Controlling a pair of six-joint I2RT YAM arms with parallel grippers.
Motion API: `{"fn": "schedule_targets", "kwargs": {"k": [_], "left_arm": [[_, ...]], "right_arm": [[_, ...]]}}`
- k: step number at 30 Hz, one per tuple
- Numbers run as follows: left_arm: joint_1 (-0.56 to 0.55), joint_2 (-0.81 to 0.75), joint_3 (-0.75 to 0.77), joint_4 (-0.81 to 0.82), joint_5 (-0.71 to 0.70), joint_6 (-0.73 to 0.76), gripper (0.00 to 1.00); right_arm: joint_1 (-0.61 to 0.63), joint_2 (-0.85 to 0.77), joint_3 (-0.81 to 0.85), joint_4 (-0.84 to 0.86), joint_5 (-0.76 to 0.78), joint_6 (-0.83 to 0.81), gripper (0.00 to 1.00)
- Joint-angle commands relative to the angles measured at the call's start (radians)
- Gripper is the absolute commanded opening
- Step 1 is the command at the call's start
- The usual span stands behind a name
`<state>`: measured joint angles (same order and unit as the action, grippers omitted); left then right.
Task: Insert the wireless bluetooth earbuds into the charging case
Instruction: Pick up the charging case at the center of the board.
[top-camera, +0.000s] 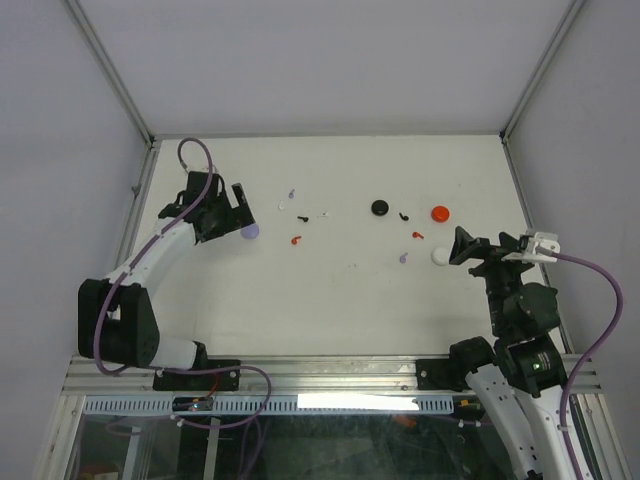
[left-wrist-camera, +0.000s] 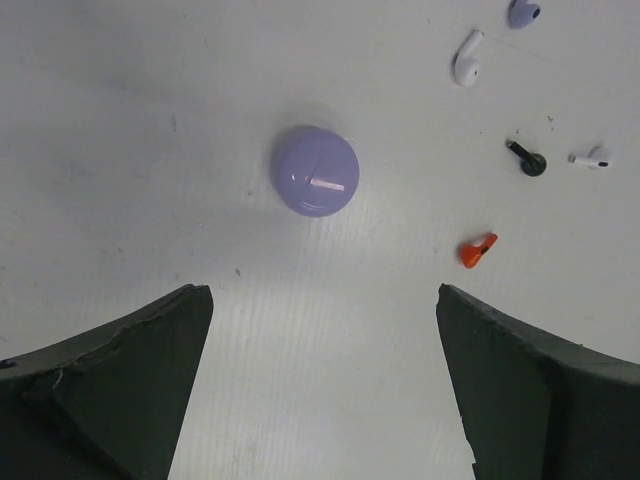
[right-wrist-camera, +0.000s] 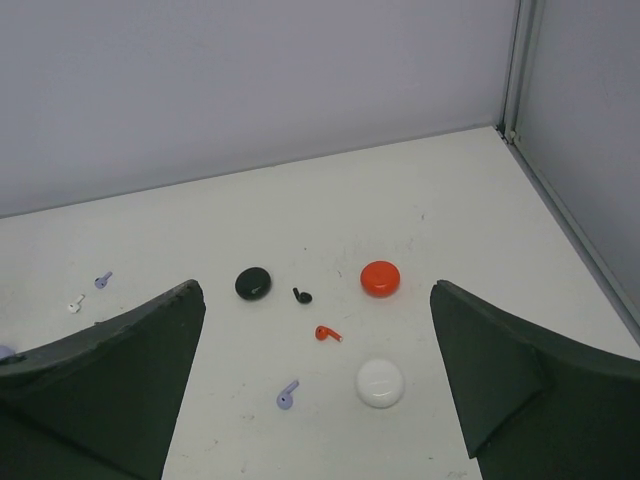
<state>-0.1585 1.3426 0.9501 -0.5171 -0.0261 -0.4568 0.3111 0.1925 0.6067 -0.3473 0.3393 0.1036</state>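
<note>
Right gripper (right-wrist-camera: 315, 300) hangs wide open and empty over the table's near-right part. White case (right-wrist-camera: 380, 383) sits just ahead, slightly right of its centre line, w/ a lavender bud (right-wrist-camera: 288, 394) slightly left, stem slanted toward far-right. Beyond: red bud (right-wrist-camera: 327, 333), black bud (right-wrist-camera: 301, 295), then red case (right-wrist-camera: 380, 278) and black case (right-wrist-camera: 253, 283). Left gripper (left-wrist-camera: 322, 300) is also fully open, empty, w/ lavender case (left-wrist-camera: 315, 170) dead ahead and white bud (left-wrist-camera: 467, 57) farther off to its right. So that lavender bud is nearer the right arm, its likely case nearer the left; all cases look shut. Table (top-camera: 350, 310) is flat, white, matte; grey walls (top-camera: 330, 60) stand well apart from everything.
</note>
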Motion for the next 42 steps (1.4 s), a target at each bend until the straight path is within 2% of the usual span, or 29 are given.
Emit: {"fn": "schedule_targets", "kwargs": {"k": [1, 6, 16, 26, 31, 40, 42], "left_arm": [[-0.043, 0.133, 0.118, -0.023, -0.078, 0.045, 0.99], [-0.045, 0.302, 0.234, -0.064, -0.072, 0.102, 0.99], [-0.044, 0.502, 0.380, -0.119, -0.036, 0.174, 0.96], [-0.058, 0.593, 0.391, -0.118, -0.029, 0.221, 0.79], [-0.077, 0.613, 0.386, -0.117, -0.037, 0.242, 0.68], [-0.119, 0.580, 0.355, -0.118, -0.064, 0.258, 0.47], [-0.132, 0.556, 0.349, -0.118, -0.070, 0.261, 0.46]], "right_arm": [[-0.004, -0.034, -0.004, 0.065, -0.004, 0.001, 0.99], [-0.004, -0.040, -0.007, 0.071, -0.004, -0.004, 0.99], [-0.004, -0.054, -0.016, 0.076, 0.004, -0.008, 0.99], [-0.004, -0.056, -0.018, 0.077, 0.014, -0.016, 0.99], [-0.004, -0.056, -0.018, 0.077, 0.011, -0.017, 0.99], [-0.004, -0.044, -0.011, 0.071, -0.001, -0.015, 0.99], [-0.004, -0.028, -0.005, 0.069, -0.022, -0.011, 0.99]]}}
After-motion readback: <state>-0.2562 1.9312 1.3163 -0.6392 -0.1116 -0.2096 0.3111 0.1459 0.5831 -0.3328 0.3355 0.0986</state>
